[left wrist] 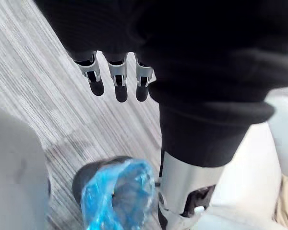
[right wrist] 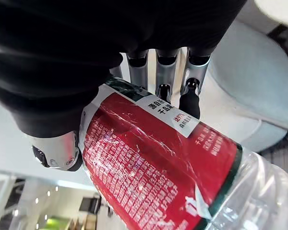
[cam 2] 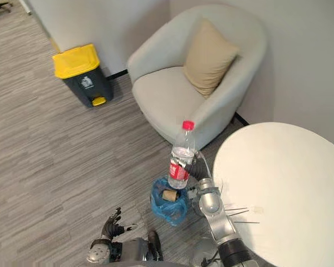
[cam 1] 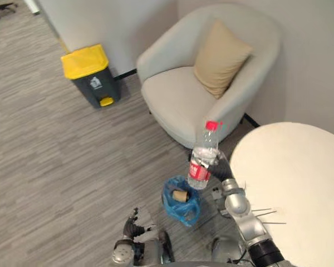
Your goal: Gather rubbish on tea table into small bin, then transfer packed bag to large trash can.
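we see the plastic bottle (cam 1: 203, 158) with its red cap up, gripped by the right hand (cam 1: 219, 167), whose fingers (right wrist: 189, 98) curl round the red label. it hangs over the small bin (cam 1: 171, 204), which is lined with a blue bag and stands on the floor just beside the round tea table (cam 1: 300, 178). a small brown item (cam 1: 180, 195) lies inside the bin. the left hand (cam 1: 132, 222) hangs low, relaxed and holding nothing. the yellow-lidded trash can (cam 1: 92, 75) stands well apart.

The bottle (cam 1: 203, 157) is clear thin plastic, crinkled and glossy, with a shiny red label (right wrist: 149, 167) and a red plastic cap (cam 1: 211, 125). The bin bag (cam 1: 181, 208) is thin blue plastic film, crumpled and glossy. The far-left trash can (cam 1: 92, 78) is matt hard plastic. The armchair (cam 1: 172, 97) and cushion (cam 1: 220, 55) are matt cloth. The table top (cam 1: 300, 183) is smooth and matt. The floor (cam 1: 55, 167) is ribbed grey carpet.
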